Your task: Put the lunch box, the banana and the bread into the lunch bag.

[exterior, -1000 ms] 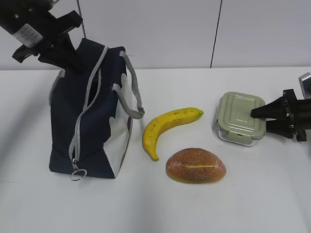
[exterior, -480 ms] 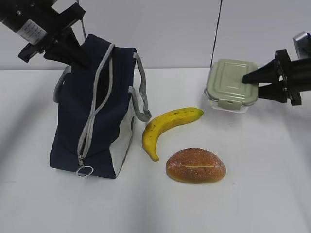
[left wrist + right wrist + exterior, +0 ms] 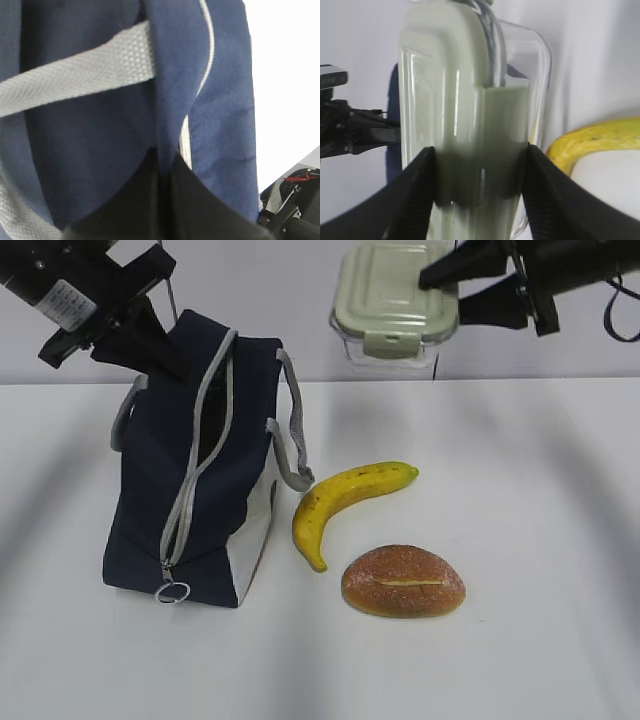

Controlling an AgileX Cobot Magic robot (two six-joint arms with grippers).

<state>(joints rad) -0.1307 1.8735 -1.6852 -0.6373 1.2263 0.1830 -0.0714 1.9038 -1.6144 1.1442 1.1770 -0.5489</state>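
Observation:
The navy lunch bag point(image 3: 195, 470) stands at the left with its grey zipper open. My left gripper point(image 3: 165, 360) is shut on the bag's top edge and holds it up; the left wrist view shows its black fingers pinching navy fabric point(image 3: 215, 100) beside a grey handle strap point(image 3: 75, 75). My right gripper point(image 3: 450, 285) is shut on the lunch box point(image 3: 393, 302) and holds it high in the air, right of the bag's top. In the right wrist view the sage-green lid point(image 3: 465, 100) sits between the fingers. The banana point(image 3: 345, 505) and the bread point(image 3: 403, 581) lie on the table.
The white table point(image 3: 540, 540) runs to a pale wall at the back. The bag's ring zipper pull point(image 3: 172, 592) hangs at its near lower end. The banana also shows in the right wrist view point(image 3: 595, 142).
My right gripper has lifted the lunch box off the table and carried it up and left toward the bag. My left gripper still holds the bag's top edge up.

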